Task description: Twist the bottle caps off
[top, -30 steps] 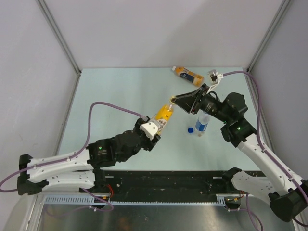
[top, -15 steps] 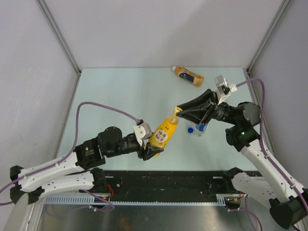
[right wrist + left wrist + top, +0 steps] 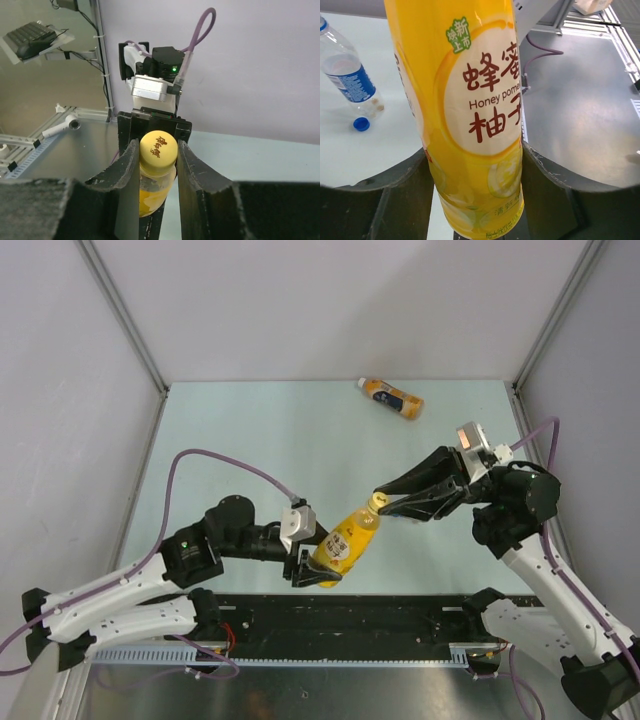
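My left gripper [image 3: 318,562] is shut on the body of the yellow bottle [image 3: 342,540] and holds it tilted above the table's near edge; the label fills the left wrist view [image 3: 475,100]. My right gripper [image 3: 384,503] is shut on its yellow cap [image 3: 158,145], one finger [image 3: 127,170] on each side. The clear bottle [image 3: 350,80] with a blue label stands on the table with its blue cap [image 3: 361,123] loose beside it. The orange bottle [image 3: 392,397] with a white cap [image 3: 362,383] lies at the back.
The black base rail [image 3: 340,615] runs along the near edge under the held bottle. Grey walls enclose the pale table [image 3: 250,440] on three sides. In the top view the right arm hides the clear bottle.
Both arms have moved toward the near edge with the yellow bottle. The right gripper stayed at the yellow cap throughout.
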Robot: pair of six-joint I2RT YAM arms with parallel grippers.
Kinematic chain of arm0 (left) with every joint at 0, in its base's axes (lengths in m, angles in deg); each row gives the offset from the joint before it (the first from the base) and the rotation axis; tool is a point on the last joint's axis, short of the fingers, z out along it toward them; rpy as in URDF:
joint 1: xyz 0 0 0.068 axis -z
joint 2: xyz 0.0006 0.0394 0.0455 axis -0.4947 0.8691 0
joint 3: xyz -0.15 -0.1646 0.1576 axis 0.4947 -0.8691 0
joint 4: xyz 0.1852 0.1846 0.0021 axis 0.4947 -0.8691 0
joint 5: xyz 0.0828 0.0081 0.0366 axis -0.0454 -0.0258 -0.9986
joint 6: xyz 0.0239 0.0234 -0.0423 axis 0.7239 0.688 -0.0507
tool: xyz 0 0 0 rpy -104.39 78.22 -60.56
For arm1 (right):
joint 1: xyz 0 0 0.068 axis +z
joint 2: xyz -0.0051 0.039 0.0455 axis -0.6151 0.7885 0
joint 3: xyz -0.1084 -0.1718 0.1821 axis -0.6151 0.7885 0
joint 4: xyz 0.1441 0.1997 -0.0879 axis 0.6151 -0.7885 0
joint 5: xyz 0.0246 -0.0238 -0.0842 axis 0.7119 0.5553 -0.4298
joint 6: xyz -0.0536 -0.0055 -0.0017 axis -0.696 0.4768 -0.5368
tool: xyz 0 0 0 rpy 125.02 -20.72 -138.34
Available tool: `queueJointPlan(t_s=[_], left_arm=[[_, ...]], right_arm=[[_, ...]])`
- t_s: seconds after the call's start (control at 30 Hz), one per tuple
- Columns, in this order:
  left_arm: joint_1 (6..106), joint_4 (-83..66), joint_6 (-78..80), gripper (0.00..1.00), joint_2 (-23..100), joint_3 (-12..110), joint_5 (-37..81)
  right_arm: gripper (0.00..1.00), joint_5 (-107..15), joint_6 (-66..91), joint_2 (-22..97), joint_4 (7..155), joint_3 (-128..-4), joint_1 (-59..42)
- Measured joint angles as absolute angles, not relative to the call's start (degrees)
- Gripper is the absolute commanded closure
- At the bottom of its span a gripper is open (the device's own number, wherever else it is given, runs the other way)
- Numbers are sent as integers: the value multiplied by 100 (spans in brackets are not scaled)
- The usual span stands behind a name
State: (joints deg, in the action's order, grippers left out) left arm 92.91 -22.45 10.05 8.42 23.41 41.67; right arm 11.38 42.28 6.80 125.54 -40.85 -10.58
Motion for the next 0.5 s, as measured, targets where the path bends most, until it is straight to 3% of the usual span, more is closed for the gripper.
queueJointPlan(t_s=[0.5], left_arm=[[8922,-2033,994,100,866,2194,4823]], right_arm=[[100,1661,5122,1071,14158,-4015,-1296]])
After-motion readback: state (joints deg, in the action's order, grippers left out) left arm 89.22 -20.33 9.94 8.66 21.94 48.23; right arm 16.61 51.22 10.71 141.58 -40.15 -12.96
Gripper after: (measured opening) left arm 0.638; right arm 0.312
